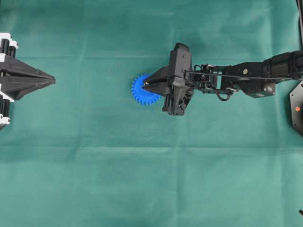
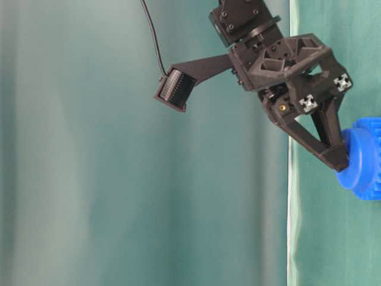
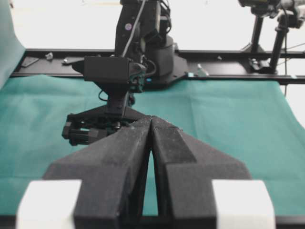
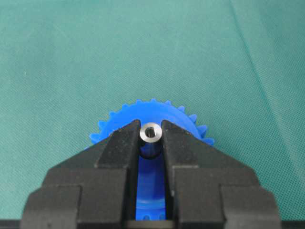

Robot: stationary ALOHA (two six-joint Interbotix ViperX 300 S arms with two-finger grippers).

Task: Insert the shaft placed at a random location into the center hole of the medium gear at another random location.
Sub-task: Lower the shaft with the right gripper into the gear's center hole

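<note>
**A:** Item one, far left of the overhead view?

**B:** Left black claw (image 1: 49, 81), parked at the edge of the green cloth-covered counter (image 1: 94, 179). Its fingers are pressed together with nothing between them; the left wrist view shows only a thin slit. Well apart from the work.

**A:** Item two?

**B:** Medium gear (image 1: 143, 90): bright blue plastic toothed wheel, round, lying flat on the counter near the middle. Its centre hole is hidden under the next two items, so I cannot confirm it directly.

**A:** Item three?

**B:** Shaft (image 4: 151, 133): short silvery-grey metal pin, cylindrical, its end face showing a small dark recess. Standing upright over the gear's middle.

**A:** Item four?

**B:** Right black claw (image 4: 151, 139), reaching in from the right, pinching the shaft between its fingertips, tips down at the gear's hub.

**A:** Step in hand?

**B:** Insertion, by my reading. Whether the pin has entered the hole or only rests at its mouth, I cannot tell.

**A:** Next move?

**B:** Probably a straight downward press, keeping the pin upright and centred, then spreading the fingers without dragging the gear.

**A:** Markings?

**B:** No brand, label or writing legible in any view.
</note>
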